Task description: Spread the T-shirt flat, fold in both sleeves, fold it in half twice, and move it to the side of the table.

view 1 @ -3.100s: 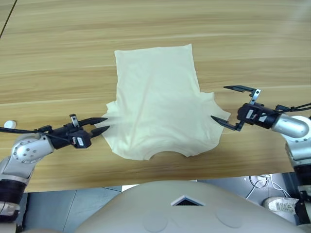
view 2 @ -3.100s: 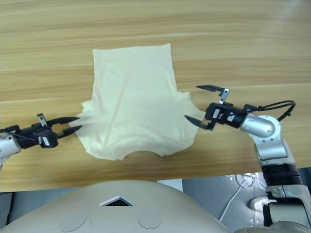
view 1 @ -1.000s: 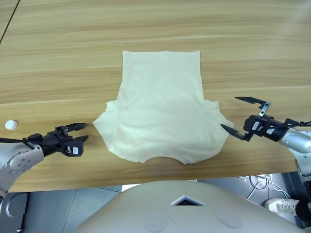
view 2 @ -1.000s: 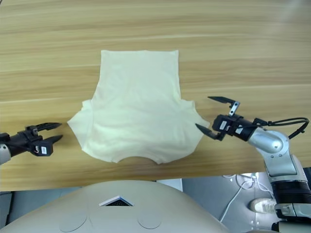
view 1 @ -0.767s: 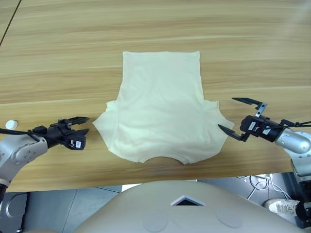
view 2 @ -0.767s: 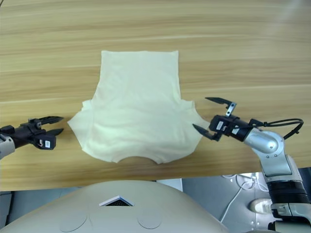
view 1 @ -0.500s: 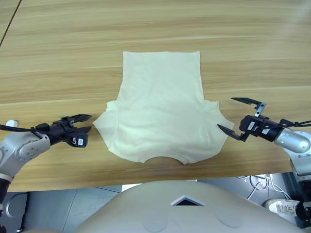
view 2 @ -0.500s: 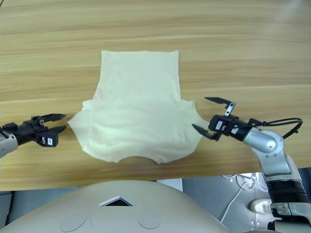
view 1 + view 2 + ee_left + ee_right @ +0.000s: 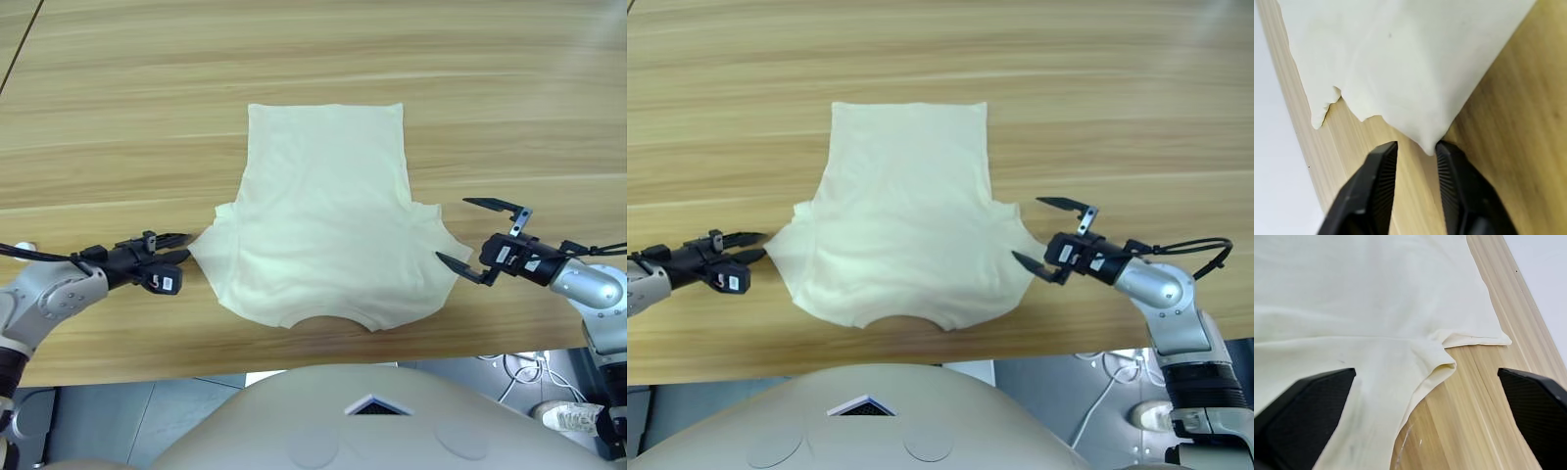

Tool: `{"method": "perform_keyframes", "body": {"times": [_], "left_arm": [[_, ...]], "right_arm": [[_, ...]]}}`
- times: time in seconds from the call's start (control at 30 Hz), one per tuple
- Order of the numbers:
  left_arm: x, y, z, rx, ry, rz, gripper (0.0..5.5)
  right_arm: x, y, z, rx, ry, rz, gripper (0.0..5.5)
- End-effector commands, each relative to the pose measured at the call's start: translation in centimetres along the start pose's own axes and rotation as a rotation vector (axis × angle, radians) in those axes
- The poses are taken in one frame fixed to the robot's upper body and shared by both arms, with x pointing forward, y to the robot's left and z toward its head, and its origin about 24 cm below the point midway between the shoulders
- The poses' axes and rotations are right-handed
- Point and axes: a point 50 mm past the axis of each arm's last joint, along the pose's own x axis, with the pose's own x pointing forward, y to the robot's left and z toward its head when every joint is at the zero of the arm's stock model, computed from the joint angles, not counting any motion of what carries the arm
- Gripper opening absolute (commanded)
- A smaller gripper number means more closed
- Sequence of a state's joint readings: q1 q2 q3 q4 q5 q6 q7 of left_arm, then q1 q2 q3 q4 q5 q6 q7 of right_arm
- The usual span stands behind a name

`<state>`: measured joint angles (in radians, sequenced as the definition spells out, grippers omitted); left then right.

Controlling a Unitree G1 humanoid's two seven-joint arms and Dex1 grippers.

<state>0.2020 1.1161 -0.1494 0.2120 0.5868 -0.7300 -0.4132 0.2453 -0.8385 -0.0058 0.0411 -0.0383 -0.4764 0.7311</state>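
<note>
A pale yellow T-shirt [image 9: 326, 211] lies flat on the wooden table [image 9: 490, 78], hem far from me and collar near the front edge. Both short sleeves stick out a little, and the right sleeve [image 9: 1442, 360] is rumpled. My left gripper [image 9: 184, 248] lies low on the table, open by a narrow gap. In the left wrist view the left sleeve tip [image 9: 1425, 139] sits right at the mouth of the left gripper [image 9: 1416, 144]. My right gripper [image 9: 452, 229] stands wide open just beside the right sleeve, one finger above it and one above bare wood, holding nothing.
A small white cap [image 9: 22, 247] rests on the table behind my left arm. The table's front edge [image 9: 490, 338] runs close under the collar and both grippers. Wide bare wood stretches beyond and to both sides of the shirt.
My left gripper has moved down and left to the table at the left sleeve tip, its gap unchanged. The right gripper has edged slightly toward the right sleeve. The shirt has shifted, its left sleeve now reaching farther out.
</note>
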Motion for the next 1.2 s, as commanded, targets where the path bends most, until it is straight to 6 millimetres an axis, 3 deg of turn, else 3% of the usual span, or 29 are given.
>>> {"method": "perform_keyframes", "body": {"times": [0.03,0.17,0.43,0.9,1.2], "left_arm": [[0.5,-2.3,0.6,-0.017,-0.022,-0.103,0.69],[0.5,-2.0,0.6,-0.013,-0.019,-0.103,0.04],[0.4,-1.4,1.5,-0.02,-0.066,-0.062,0.04],[-1.5,3.6,2.9,0.014,-0.146,0.237,0.04],[0.2,4.9,5.9,0.06,-0.283,0.284,0.04]], "right_arm": [[0.3,-0.1,0.2,-0.008,0.001,-0.001,5.4],[0.2,0.1,0.3,-0.011,-0.001,-0.004,5.4],[0.2,0.1,0.4,-0.011,-0.001,-0.003,5.4],[0.2,0.2,0.0,0.002,0.001,0.009,5.4],[0.2,0.2,0.2,-0.003,-0.007,0.014,5.4]]}}
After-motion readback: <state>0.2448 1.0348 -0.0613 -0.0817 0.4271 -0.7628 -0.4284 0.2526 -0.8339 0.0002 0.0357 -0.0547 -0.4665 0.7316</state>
